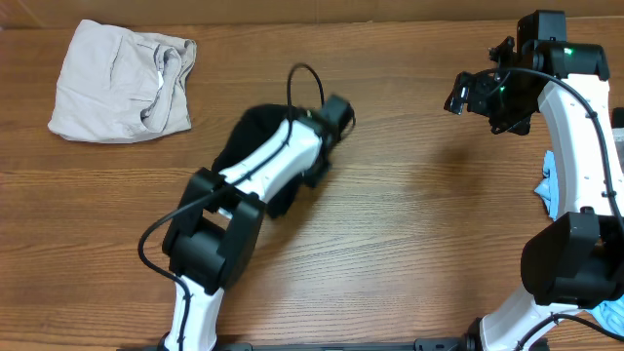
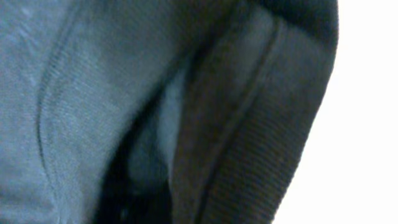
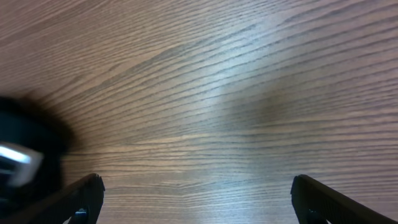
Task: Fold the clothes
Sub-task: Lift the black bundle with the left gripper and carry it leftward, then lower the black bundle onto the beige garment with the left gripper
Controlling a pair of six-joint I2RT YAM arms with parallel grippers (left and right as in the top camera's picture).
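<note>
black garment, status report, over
Left gripper shut on black garment, bunched under the arm. Right gripper open, over table. Off-white garment apart, nothing in the way.

**No legible writing in any view**

No word, brand mark, number or sign can be read. The black garment (image 1: 244, 132) shows only plain knit and ribbing in the close left wrist view, the off-white garment (image 1: 117, 83) carries nothing sharp enough to make out, and the wooden table (image 1: 409, 224) shows bare grain alone
</note>
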